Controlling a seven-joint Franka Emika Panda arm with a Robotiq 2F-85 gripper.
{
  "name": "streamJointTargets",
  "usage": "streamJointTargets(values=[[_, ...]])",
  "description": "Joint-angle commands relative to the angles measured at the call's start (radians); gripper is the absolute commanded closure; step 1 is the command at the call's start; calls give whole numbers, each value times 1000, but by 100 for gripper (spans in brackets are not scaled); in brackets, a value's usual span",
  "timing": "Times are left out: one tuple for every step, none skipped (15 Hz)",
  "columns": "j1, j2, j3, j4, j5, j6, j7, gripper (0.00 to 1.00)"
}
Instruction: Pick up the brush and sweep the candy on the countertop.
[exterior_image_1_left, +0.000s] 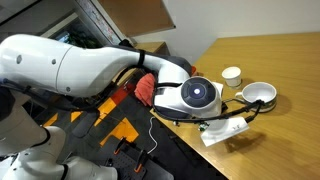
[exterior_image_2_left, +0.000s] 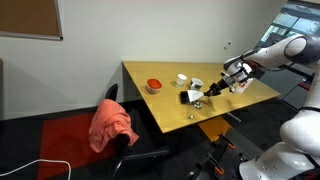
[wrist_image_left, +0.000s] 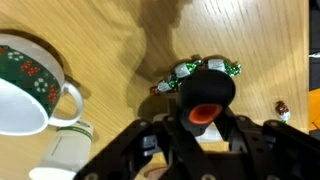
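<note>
Looking across the room, you see a smooth, light tan wooden desk (exterior_image_2_left: 170, 105) by a plain pale wall, with an orange cloth (exterior_image_2_left: 111, 124) on a chair beside it. On the desk stand a small white cup (exterior_image_1_left: 231, 75) and a round mug (wrist_image_left: 28, 88) with green and red patterns, white inside. Your tool (wrist_image_left: 205, 122) is closed around the slim black handle of the brush (wrist_image_left: 206, 98), whose red end faces the wrist view. The candy (wrist_image_left: 186, 70), in shiny green wrappers, lies on the desk just beside the brush.

Wrist view looks down close; exterior views share the countertop (exterior_image_1_left: 285, 60), perhaps oppositely.
</note>
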Motion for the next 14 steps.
streamJointTargets(values=[[24, -8, 24, 23, 64, -15, -3, 86], [37, -2, 27, 32, 73, -11, -2, 86], [51, 7, 31, 44, 80, -7, -4, 86], [65, 20, 32, 61, 81, -10, -3, 86], [80, 30, 32, 74, 82, -2, -5, 86], [95, 49, 30, 97, 76, -4, -5, 86], [111, 71, 27, 121, 69, 0, -3, 86], [123, 93, 25, 146, 63, 0, -2, 86], [132, 119, 23, 174, 55, -3, -2, 86], [140, 145, 20, 202, 48, -7, -1, 86], [144, 172, 18, 232, 38, -14, 1, 86], [146, 198, 16, 258, 29, -15, 3, 86], [146, 222, 15, 285, 19, -18, 10, 86], [145, 250, 12, 314, 9, -17, 16, 86]])
